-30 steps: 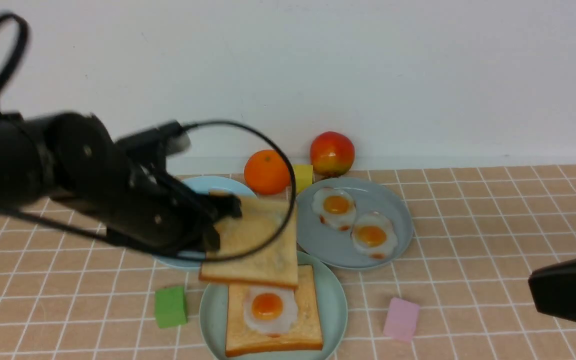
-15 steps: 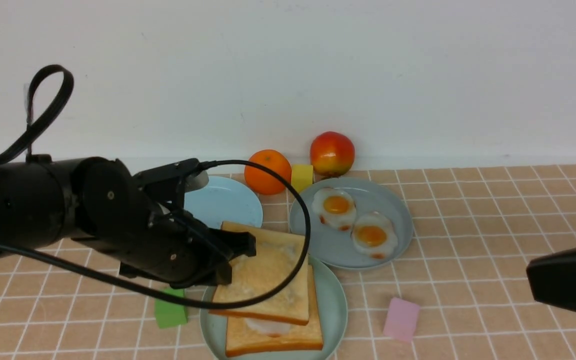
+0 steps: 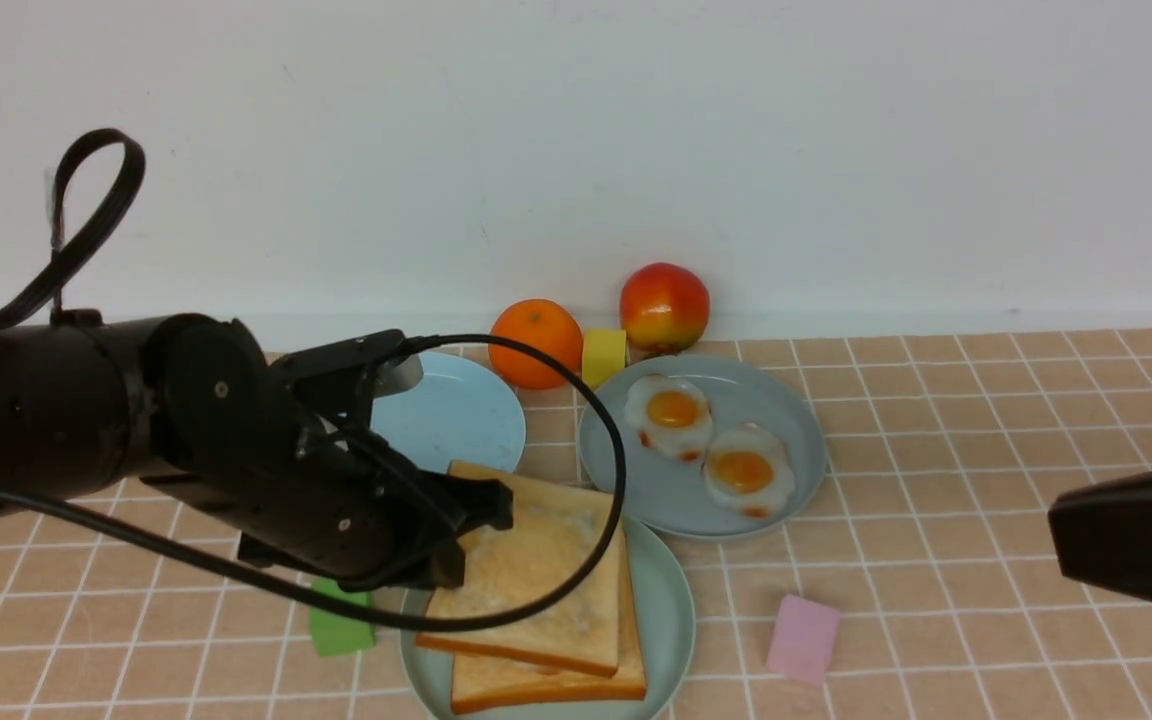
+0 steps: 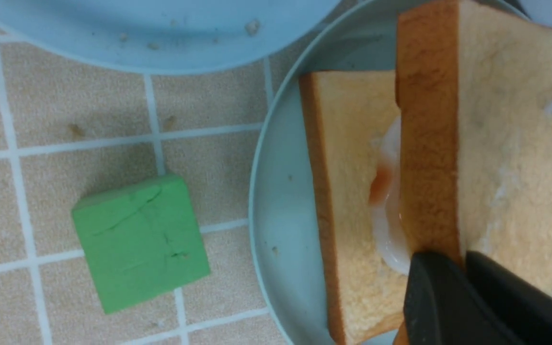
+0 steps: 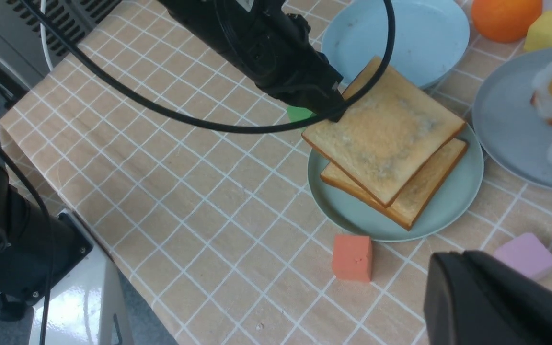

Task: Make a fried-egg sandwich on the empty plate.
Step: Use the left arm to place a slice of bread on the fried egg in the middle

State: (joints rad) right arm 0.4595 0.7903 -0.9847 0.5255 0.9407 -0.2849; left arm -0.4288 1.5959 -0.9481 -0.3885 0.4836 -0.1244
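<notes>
Here, the left hand [image 3: 467, 535] grips the upper of two toast slices [image 3: 548, 580] over one mint plate [image 3: 663, 612] — two eggs [image 3: 674, 412] nearby.

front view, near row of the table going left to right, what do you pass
green block → mint-green plate holding the sandwich → pink block

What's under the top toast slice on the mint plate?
A fried egg on the bottom slice, which lies on the mint-green plate. Only the egg's white edge and a bit of orange show in the left wrist view; the top slice covers the rest.
</notes>
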